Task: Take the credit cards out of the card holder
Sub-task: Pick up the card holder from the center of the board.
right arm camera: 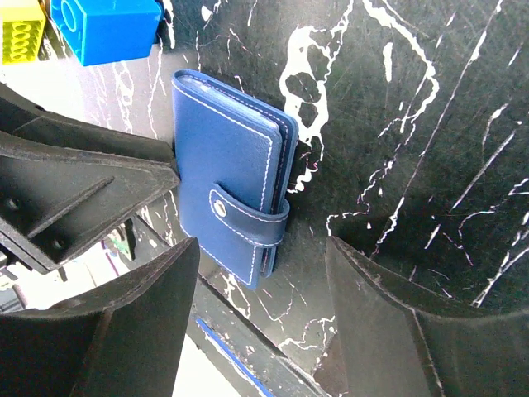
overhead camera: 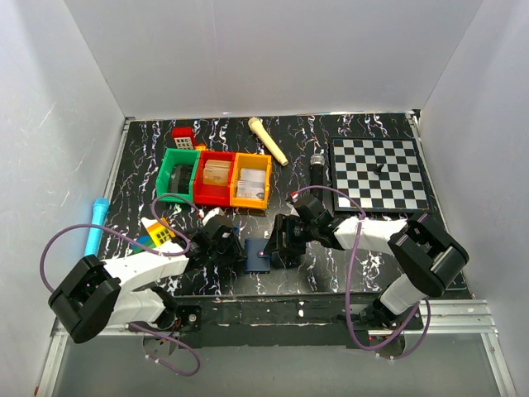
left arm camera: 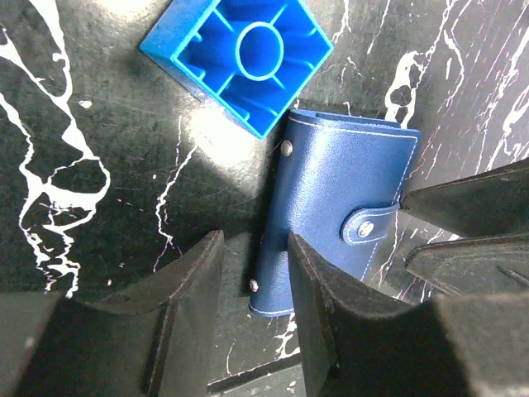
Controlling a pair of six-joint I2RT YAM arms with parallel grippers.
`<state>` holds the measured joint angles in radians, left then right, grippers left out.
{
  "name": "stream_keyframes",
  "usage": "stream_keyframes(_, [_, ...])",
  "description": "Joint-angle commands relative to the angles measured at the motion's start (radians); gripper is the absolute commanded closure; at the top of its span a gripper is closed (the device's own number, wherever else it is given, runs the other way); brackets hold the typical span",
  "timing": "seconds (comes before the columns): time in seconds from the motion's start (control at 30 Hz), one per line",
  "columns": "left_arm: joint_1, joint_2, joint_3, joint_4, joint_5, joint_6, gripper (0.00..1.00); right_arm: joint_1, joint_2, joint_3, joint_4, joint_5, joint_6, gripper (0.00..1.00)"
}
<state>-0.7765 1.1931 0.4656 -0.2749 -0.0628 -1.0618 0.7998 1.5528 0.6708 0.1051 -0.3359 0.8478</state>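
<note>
The left gripper (left arm camera: pixel 254 241) filled the bottom of its wrist view, jaws partly apart and astride the holder's (left arm camera: pixel 343 198) studded edge, clamped on nothing that showed. One finger hid the holder's lower corner, so contact there was unclear. The right gripper (right arm camera: pixel 260 248) stood wide apart around the tab (right arm camera: pixel 248 217) end, probably to undo the snap while the left steadied. The holder lay flat and shut on the table (right arm camera: pixel 430 124), bottom centre of the top view, just beside a blue block (left arm camera: pixel 240 58). No cards showed. Bins (overhead camera: pixel 216 178) and a chessboard (overhead camera: pixel 378 172) sat farther up.
</note>
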Motion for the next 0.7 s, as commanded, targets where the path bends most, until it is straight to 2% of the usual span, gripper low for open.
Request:
stream_keyframes(0.0, [-0.006,0.019,-0.007,0.031,0.003,0.002,0.64,-0.001,0.003,-0.005,0.038,0.006,0.022,0.30])
stream_keyframes(0.3, [-0.006,0.037,-0.013,0.051,0.018,0.010,0.68,-0.042,0.026,0.044,-0.004,0.052,0.001,0.30])
stream_keyframes(0.53, [-0.006,0.045,-0.025,0.065,0.032,0.008,0.69,-0.044,0.093,0.081,0.016,0.006,-0.018,0.39])
stream_keyframes(0.67, [-0.006,0.048,-0.025,0.068,0.038,0.006,0.70,-0.044,0.075,0.061,0.010,-0.002,-0.018,0.36])
